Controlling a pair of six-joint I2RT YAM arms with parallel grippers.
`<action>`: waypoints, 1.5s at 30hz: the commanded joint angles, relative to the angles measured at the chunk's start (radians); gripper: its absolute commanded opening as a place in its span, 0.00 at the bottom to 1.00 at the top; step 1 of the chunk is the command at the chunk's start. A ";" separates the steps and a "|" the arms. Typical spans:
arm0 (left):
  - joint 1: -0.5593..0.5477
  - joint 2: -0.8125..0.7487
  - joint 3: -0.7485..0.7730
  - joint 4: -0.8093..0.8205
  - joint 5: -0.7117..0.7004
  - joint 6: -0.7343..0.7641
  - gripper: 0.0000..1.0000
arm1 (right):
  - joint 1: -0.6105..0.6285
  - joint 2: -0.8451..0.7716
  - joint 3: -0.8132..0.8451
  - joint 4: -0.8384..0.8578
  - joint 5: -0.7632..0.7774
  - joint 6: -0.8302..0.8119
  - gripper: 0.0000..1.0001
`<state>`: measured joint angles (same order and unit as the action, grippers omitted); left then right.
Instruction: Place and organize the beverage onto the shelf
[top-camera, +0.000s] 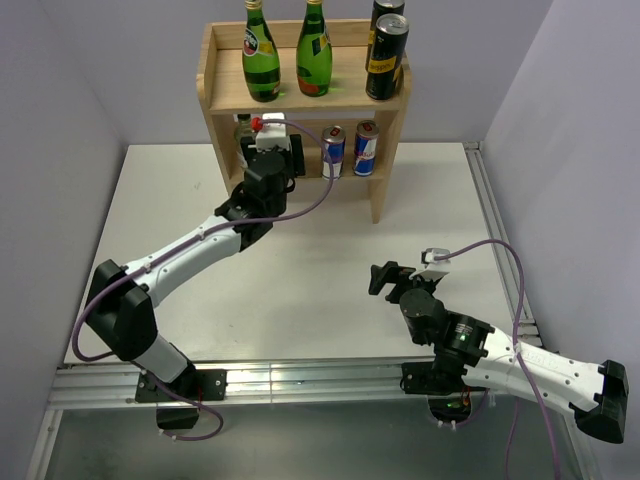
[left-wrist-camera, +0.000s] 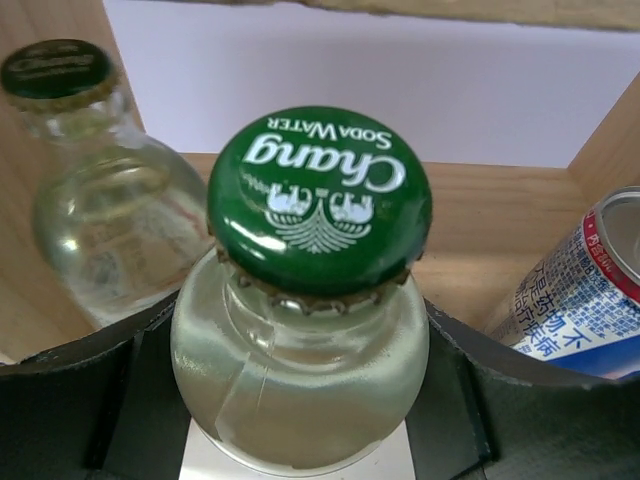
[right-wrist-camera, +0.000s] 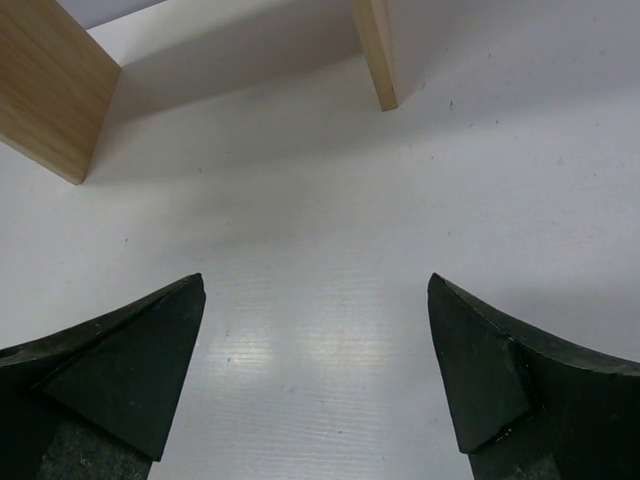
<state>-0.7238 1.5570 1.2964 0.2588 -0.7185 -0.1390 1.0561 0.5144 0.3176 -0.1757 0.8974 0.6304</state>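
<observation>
On shelf (top-camera: 215, 95) top tier: two green bottles (top-camera: 262, 60), two black cans (top-camera: 386, 60). Lower tier: clear bottle (left-wrist-camera: 85, 220) left, two blue cans (top-camera: 333, 150) right. Between them, left gripper (top-camera: 268, 140) clamped on Chang soda bottle (left-wrist-camera: 300, 380). Over table, right gripper (right-wrist-camera: 315, 370) wide apart, nothing in it. Looks nearly done: set bottle down, let go.

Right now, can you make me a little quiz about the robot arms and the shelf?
1. True or false: the right pincer holds a can.
2. The cap on the clear bottle in the left pincer is: A red, B green, C blue.
3. How many green bottles stand on the top tier of the shelf?
Key: 1 false, it is open and empty; 2 B; 3 two.
</observation>
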 joint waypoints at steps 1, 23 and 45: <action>0.015 -0.003 0.095 0.111 0.024 0.013 0.00 | 0.002 0.003 -0.009 0.035 0.023 0.000 0.99; 0.046 0.106 0.185 0.183 0.028 0.010 0.00 | 0.004 0.018 -0.008 0.042 0.026 -0.003 0.99; 0.063 0.118 0.133 0.215 0.028 -0.024 0.85 | 0.004 0.018 -0.008 0.041 0.026 -0.001 0.99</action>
<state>-0.6727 1.7210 1.4082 0.3420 -0.6777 -0.1513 1.0561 0.5320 0.3176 -0.1715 0.8974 0.6296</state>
